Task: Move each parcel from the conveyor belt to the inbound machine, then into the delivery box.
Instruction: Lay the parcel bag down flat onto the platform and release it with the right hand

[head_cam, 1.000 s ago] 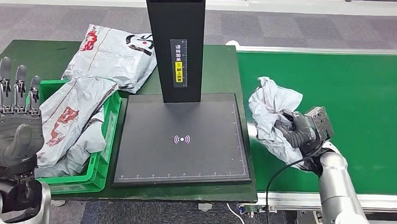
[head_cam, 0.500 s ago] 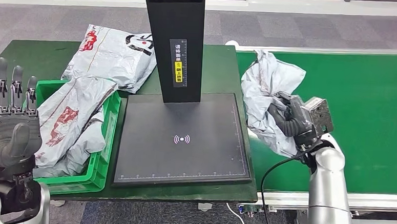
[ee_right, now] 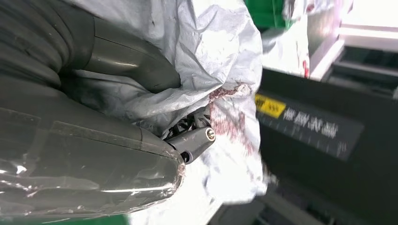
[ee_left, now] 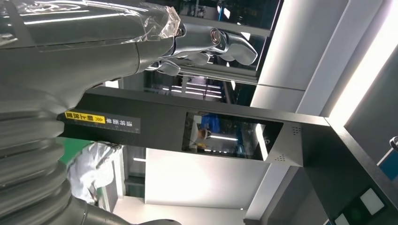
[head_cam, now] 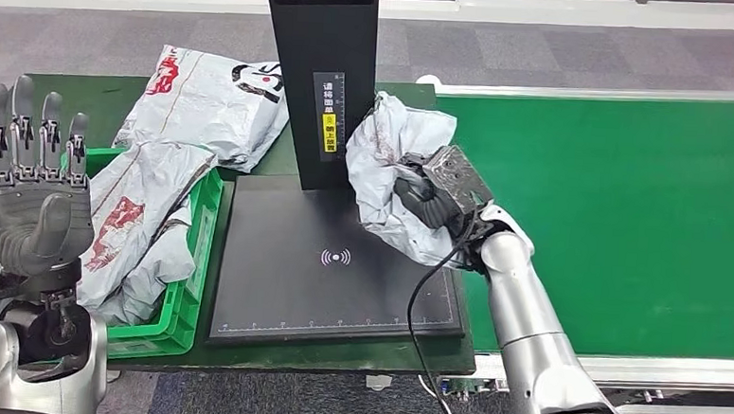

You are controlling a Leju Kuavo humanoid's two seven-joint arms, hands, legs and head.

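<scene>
My right hand (head_cam: 430, 201) grips a crumpled grey plastic parcel (head_cam: 385, 160) and holds it above the right side of the black inbound machine's pad (head_cam: 331, 281), close beside its black post (head_cam: 323, 72). The right wrist view shows the same parcel (ee_right: 220, 56) bunched in my fingers (ee_right: 192, 140), red print on it. My left hand (head_cam: 32, 199) is raised, fingers spread, holding nothing, at the near left by the green delivery box (head_cam: 193, 293). That box holds a grey parcel (head_cam: 139, 224). The green conveyor belt (head_cam: 629, 202) lies to the right.
Another grey parcel (head_cam: 212, 99) with red and black print lies on the dark green table (head_cam: 74, 106) behind the box. A black cable (head_cam: 419, 314) hangs from my right wrist over the pad's near right corner. The left wrist view shows the machine's post (ee_left: 187, 131).
My right arm has swung left, carrying the parcel off the belt to above the machine's pad. My left hand has risen slightly.
</scene>
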